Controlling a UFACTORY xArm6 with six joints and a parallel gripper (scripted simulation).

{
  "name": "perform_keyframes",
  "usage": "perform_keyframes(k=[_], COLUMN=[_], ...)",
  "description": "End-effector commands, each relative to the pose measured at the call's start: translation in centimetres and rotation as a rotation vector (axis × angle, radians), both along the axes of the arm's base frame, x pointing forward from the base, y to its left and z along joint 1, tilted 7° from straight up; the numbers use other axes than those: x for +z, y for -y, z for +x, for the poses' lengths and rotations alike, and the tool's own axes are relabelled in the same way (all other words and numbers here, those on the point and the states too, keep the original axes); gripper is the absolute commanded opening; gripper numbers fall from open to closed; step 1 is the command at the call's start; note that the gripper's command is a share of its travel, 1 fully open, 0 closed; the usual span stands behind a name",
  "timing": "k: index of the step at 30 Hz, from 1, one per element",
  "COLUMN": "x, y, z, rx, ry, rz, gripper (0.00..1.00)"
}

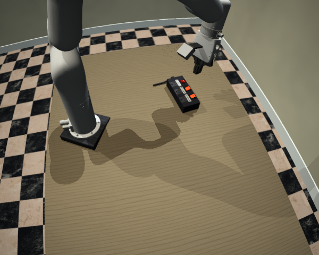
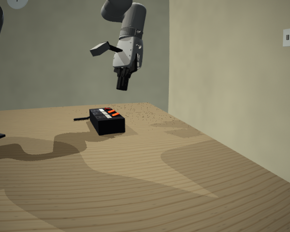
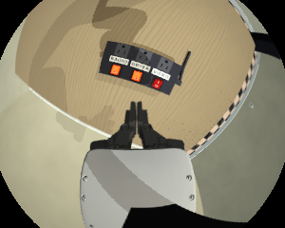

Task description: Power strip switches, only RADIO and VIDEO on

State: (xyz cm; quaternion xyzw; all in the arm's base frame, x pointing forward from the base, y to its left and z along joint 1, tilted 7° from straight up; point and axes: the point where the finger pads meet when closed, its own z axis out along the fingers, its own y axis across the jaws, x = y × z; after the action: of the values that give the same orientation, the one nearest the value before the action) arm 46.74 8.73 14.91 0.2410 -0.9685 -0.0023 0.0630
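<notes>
Power strip [image 1: 183,93]: black rectangular block, flat on tabletop [image 1: 159,175], right way up, short black cord stub [image 1: 159,83] at one end. Three rocker switches in row: two bright orange [image 1: 187,88], [image 1: 192,95], one darker red [image 1: 183,81] nearest cord. White label tags alongside, reading RADIO, DRYER, VIDEO. Tabletop: tan wood, wavy grain. Fingers [image 2: 122,83]: dark, pressed fully together, gripping nothing, hanging above strip, clear of it.

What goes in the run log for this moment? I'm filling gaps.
gripper: shut, empty, above power strip | strip: flat on table | two switches bright orange, cord-end switch darker red
</notes>
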Motion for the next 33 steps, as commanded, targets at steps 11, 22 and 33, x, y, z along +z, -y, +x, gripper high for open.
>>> perform_keyframes(k=[11, 22, 33], x=[0.18, 0.18, -0.18], y=[-0.01, -0.01, -0.05], z=[0.12, 0.12, 0.16], rx=[0.000, 0.000, 0.000], ry=[0.004, 0.004, 0.004], rz=[0.001, 0.001, 0.001], gripper=[0.00, 0.00, 0.00])
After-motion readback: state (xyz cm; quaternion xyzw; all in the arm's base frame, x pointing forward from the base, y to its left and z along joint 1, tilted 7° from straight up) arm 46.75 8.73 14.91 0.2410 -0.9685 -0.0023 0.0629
